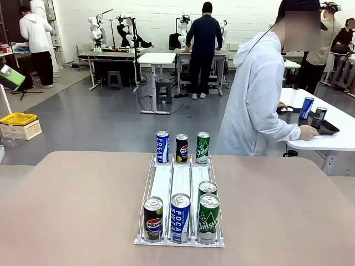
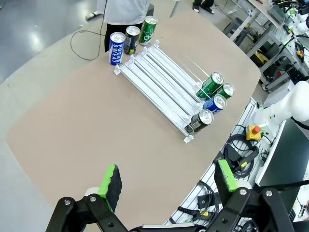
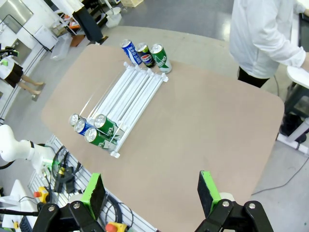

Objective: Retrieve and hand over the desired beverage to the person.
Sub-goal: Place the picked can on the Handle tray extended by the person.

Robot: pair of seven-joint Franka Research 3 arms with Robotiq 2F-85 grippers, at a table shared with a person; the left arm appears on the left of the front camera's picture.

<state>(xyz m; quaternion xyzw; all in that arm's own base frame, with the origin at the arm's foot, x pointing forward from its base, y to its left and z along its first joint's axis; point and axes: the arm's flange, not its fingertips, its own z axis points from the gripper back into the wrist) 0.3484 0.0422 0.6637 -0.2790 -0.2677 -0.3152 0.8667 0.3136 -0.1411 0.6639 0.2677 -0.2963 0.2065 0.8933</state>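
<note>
A white three-lane can rack (image 1: 180, 185) is seen in the middle of the table (image 1: 72, 210). At the rack's near end a Pepsi can (image 1: 153, 218), a Pocari Sweat can (image 1: 180, 217) and two green Chilsung cans (image 1: 208, 216) are held. Just beyond its far end three more cans (image 1: 181, 147) are stood upright. The person (image 1: 258, 100) is found past the rack's far right corner, turned to a side table. The left gripper (image 2: 166, 183) and right gripper (image 3: 150, 192) are held wide apart above the table, with nothing grasped.
</note>
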